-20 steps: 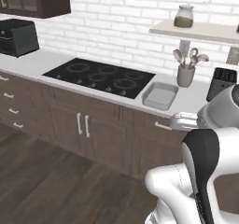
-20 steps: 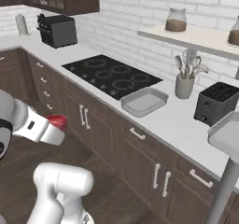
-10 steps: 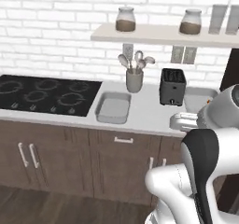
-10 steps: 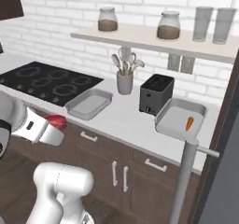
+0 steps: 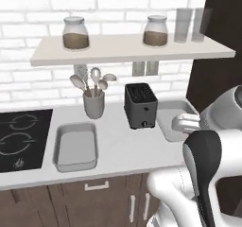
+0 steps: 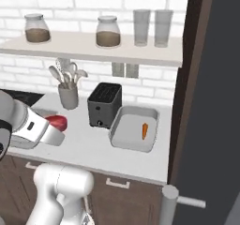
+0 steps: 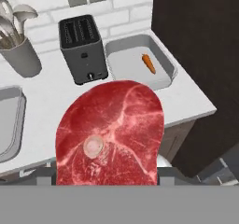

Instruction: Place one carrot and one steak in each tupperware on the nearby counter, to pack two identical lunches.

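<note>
A steak (image 7: pixel 111 133) sat gripped in the robot's tool (image 6: pixel 55 131), jaws spread around the red slab above the table's (image 5: pixel 120 152) front edge. Left to right along the table stood an empty tupperware (image 5: pixel 75 147) beside the stovetop (image 5: pixel 21 138), a utensil cup (image 5: pixel 94 103), a black toaster (image 6: pixel 104 104), and, at the right end, a second tupperware (image 6: pixel 134 128) holding one carrot (image 6: pixel 145 130).
</note>
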